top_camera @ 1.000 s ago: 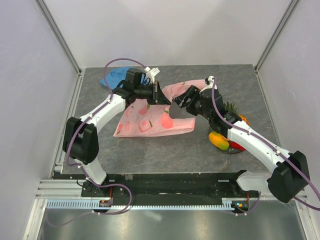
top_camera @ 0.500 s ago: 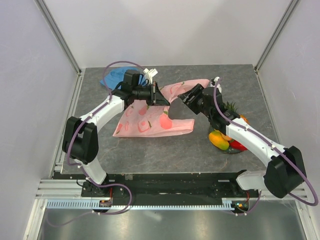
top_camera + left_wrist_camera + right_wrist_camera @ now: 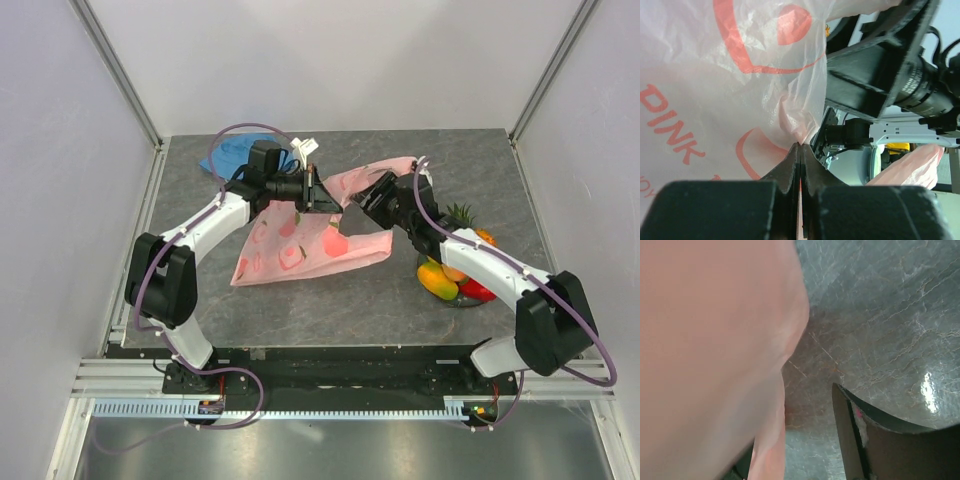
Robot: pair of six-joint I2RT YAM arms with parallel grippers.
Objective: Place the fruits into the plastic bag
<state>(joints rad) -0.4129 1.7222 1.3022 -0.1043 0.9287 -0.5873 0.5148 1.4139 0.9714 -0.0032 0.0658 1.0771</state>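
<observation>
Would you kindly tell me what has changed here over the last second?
The right gripper moved in toward the left gripper, up to the raised edge of the plastic bag, with its jaws apart. The bag's lower part shifted, and its near edge now slants. The left gripper stays shut on the bag, and the fruits have not moved.

arms: left arm (image 3: 215, 222) and right arm (image 3: 497, 270) both have smooth white shells on the long links
joints: chunky black housings, biggest ones down at the shoulders
cables: a purple cable (image 3: 243, 127) loops off each arm, hard to miss
base: both bolted onto one black rail (image 3: 340, 362)
left gripper (image 3: 799, 148): matte black fingers on a thick, blocky black body
right gripper (image 3: 360, 203): dark too, one finger (image 3: 875, 445) has a curved edge with a pink-and-white speck
</observation>
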